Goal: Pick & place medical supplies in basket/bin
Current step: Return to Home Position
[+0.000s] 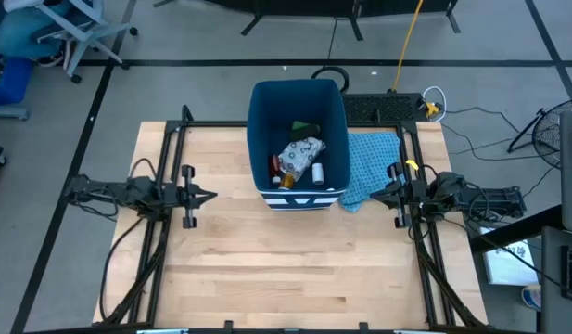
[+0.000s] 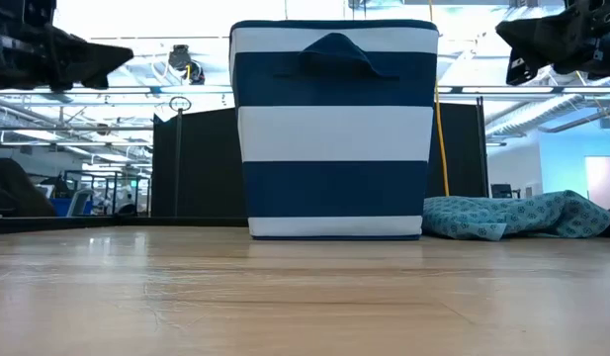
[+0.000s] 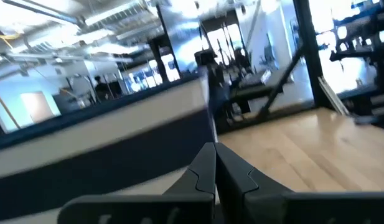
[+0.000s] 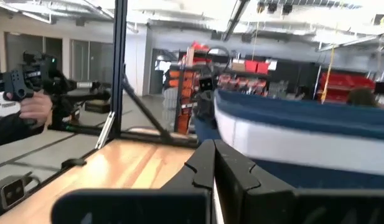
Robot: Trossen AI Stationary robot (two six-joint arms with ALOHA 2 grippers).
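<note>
The dark blue bin with white stripes (image 1: 298, 139) stands upright at the far middle of the table, also seen in the low view as the bin (image 2: 333, 129). Inside it lie the white patterned packet (image 1: 300, 152), a small white bottle (image 1: 318, 172), an orange bottle (image 1: 287, 180), a green piece (image 1: 311, 129) and a black piece (image 1: 298, 127). My left gripper (image 1: 211, 196) hovers shut at the table's left, raised above the wood, seen in its own wrist view as the left gripper (image 3: 215, 163). My right gripper (image 1: 374, 197) hovers shut at the bin's right, seen in its wrist view as the right gripper (image 4: 213, 162).
A light blue patterned cloth (image 1: 369, 165) lies crumpled on the table right of the bin, well below my right gripper, also in the low view as the cloth (image 2: 517, 215). Bare wood (image 1: 286, 269) spreads across the near half. A person's hand (image 4: 35, 107) holds a device beyond the table.
</note>
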